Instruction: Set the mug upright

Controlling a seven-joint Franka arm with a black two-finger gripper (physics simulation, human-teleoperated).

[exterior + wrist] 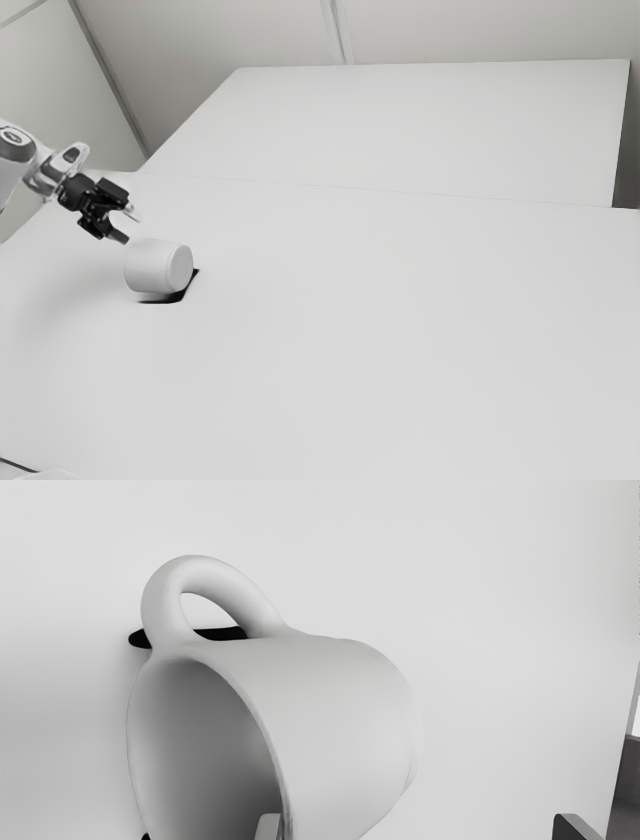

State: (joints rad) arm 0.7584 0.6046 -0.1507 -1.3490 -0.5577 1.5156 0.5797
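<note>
The black gripper (127,228) is just above and behind the white mug (158,266), toward the exterior view's left. This mug lies on its side on the table, its base facing the exterior view's right. In the wrist view, the mug (345,720) shows its mouth and its looped handle. The gripper (420,827) is open there, its fingers wide apart. One finger (269,827) overlaps the mug's rim at the mouth; the other stands beyond the mug's outer side. Whether either touches the mug, I cannot tell.
The white table (400,340) spreads around the mug, with another white surface (430,130) behind it. Pale walls rise beyond. A dark cable (18,465) lies at the exterior view's lower left corner.
</note>
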